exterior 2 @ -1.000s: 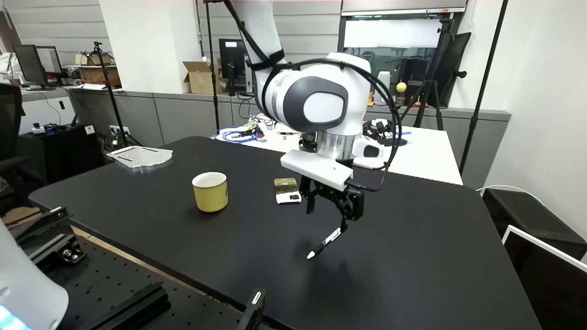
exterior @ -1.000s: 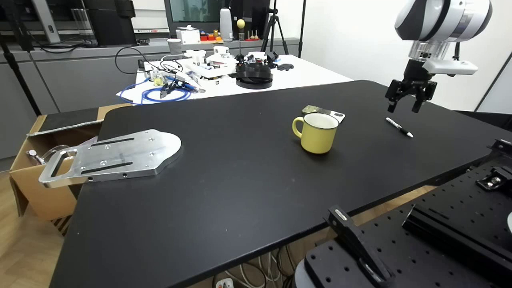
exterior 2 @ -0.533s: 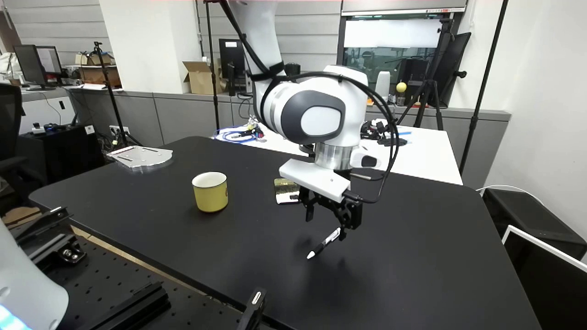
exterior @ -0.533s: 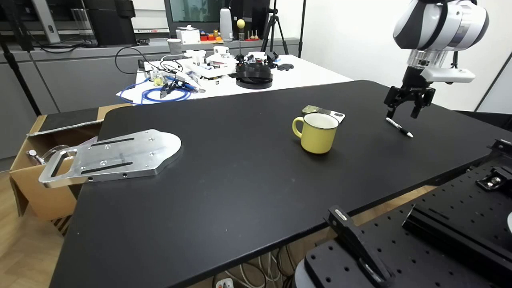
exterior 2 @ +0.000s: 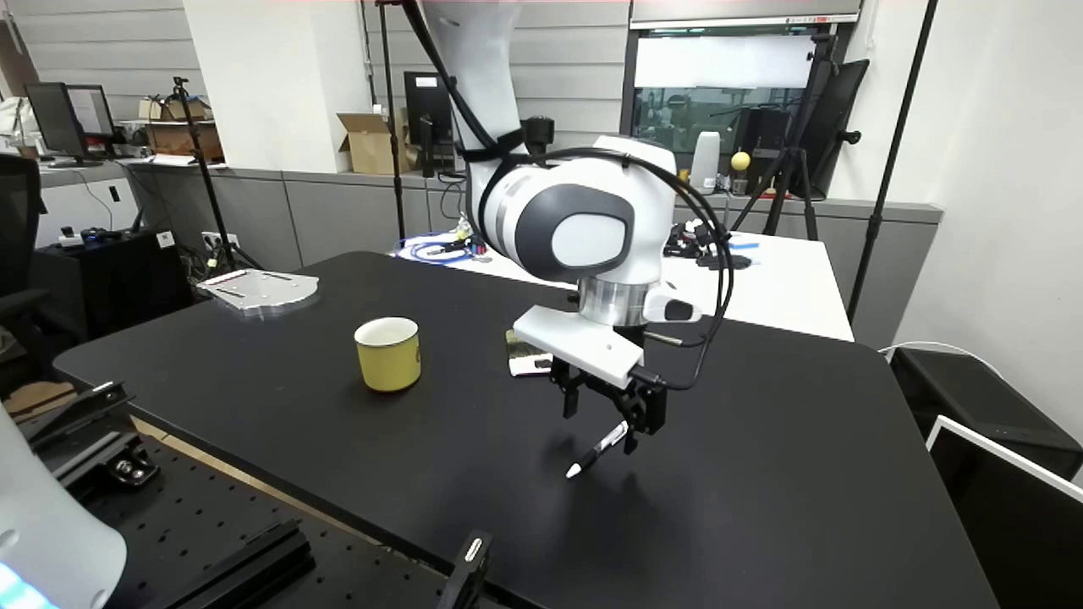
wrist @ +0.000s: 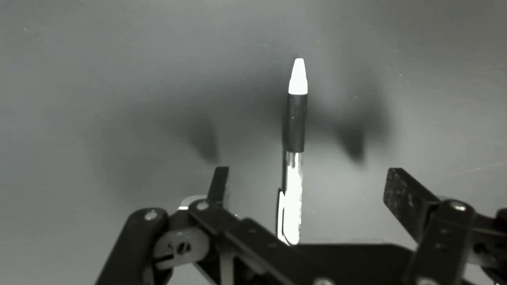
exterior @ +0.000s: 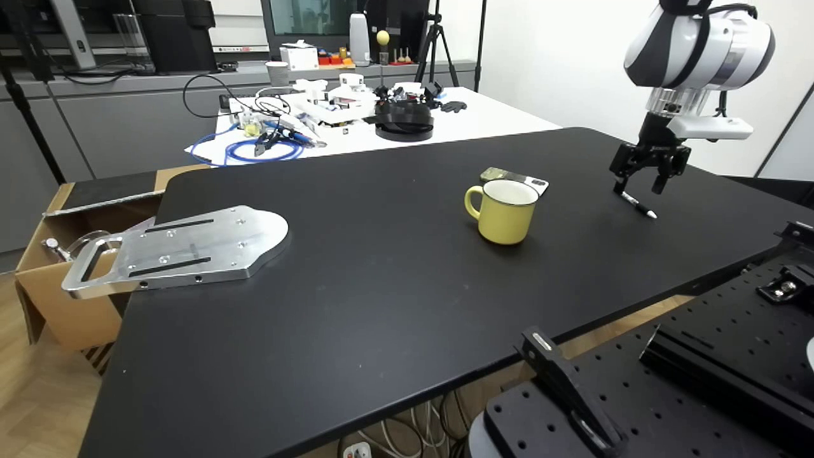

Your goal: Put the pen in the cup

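Note:
The pen (exterior: 638, 205) lies on the black table, with a white tip, a black grip and a white clipped barrel. It also shows in an exterior view (exterior 2: 597, 451) and in the wrist view (wrist: 297, 122), tip pointing up the picture. My gripper (exterior: 638, 186), also in an exterior view (exterior 2: 600, 427), is open and low above the pen. In the wrist view the fingers (wrist: 307, 176) stand apart on either side of the pen's barrel, touching nothing. The yellow cup (exterior: 502, 216) stands upright, away from the gripper; it also shows in an exterior view (exterior 2: 389, 359), where its handle is hidden.
A flat camouflage-and-white object (exterior: 534, 183) lies just behind the cup; the gripper partly covers it in an exterior view (exterior 2: 529, 364). A silver metal plate (exterior: 210, 245) sits at the table's far end. The black table's edge (exterior: 610, 315) runs beside a perforated black base.
My gripper has come down toward the table over the pen, staying open, its fingertips now lower beside the barrel. The pen and the cup have not moved.

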{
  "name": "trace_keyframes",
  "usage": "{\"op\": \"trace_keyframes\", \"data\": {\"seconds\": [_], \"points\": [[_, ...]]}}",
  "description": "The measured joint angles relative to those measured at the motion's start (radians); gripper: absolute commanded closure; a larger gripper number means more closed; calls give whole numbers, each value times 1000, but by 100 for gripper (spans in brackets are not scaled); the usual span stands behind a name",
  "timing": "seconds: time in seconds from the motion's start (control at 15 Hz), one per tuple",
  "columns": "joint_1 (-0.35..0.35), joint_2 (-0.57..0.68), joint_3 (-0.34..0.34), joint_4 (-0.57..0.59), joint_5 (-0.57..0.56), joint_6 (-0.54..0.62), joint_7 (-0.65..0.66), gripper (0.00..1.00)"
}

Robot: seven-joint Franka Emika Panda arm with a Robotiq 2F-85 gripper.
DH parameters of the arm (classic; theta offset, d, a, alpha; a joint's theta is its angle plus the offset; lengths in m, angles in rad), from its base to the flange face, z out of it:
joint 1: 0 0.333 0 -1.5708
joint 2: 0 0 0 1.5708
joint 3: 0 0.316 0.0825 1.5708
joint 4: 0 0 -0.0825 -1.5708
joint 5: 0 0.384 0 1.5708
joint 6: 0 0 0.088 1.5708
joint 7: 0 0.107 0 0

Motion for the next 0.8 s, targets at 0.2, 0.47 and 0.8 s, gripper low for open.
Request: {"op": "trace_keyframes", "data": {"seconds": [0.2,0.47,0.8], "points": [[-11,5,1,0,0,4,0,0],[-18,17,6,1,0,17,0,0],[-23,26,9,1,-1,29,0,0]]}}
